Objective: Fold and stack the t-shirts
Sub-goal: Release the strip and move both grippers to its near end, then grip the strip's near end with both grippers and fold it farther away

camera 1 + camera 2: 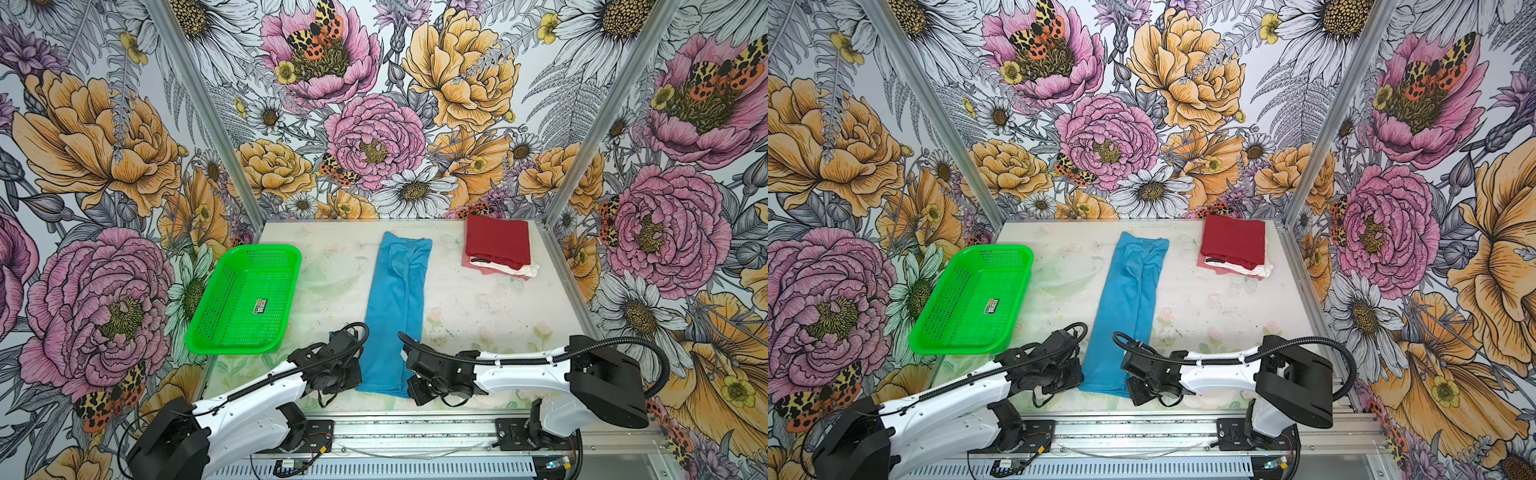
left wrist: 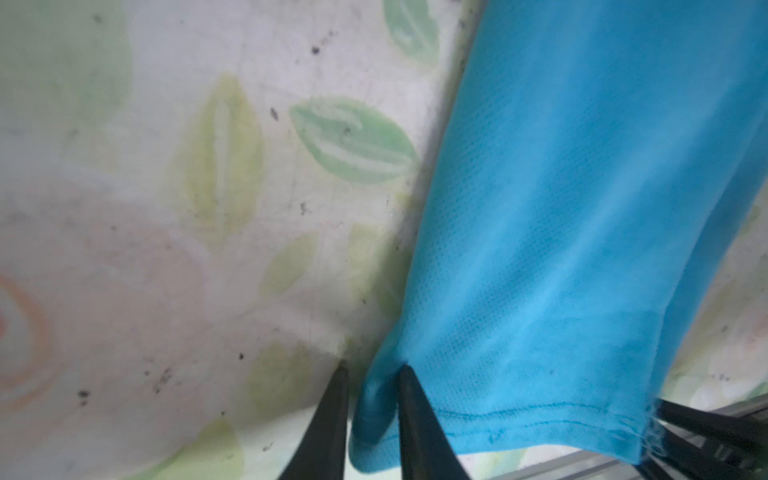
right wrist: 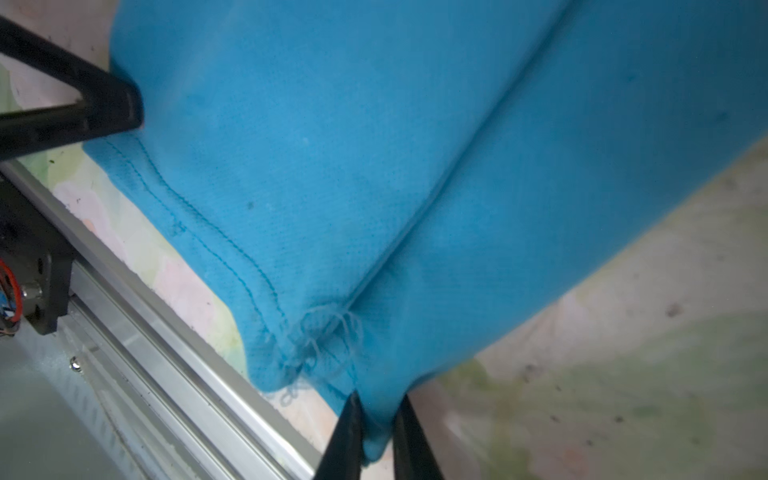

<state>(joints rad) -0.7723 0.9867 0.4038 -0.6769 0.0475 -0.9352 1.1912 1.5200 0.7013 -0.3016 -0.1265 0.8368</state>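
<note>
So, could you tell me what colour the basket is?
The basket is bright green, clearest in both top views.

A bright green mesh basket (image 1: 257, 248) (image 1: 988, 248) sat at the left side of the table (image 1: 478, 307) (image 1: 1217, 299), with a small label (image 1: 261, 306) (image 1: 991, 309) stuck on its floor. Just beside it, toward the middle, lay a faint clear shape (image 1: 332, 270) (too glassy to make out). The tabletop was pale, printed with faded leaves and blossoms and speckled with dark marks, as the wrist views showed up close (image 2: 166, 208) (image 3: 623, 374). Floral wallpaper (image 1: 374, 104) of pink, orange and white blooms with spotted moths covered three walls, joined by aluminium posts (image 1: 199, 104). An aluminium rail (image 1: 415, 428) (image 3: 166, 332) ran along the front edge.
</note>
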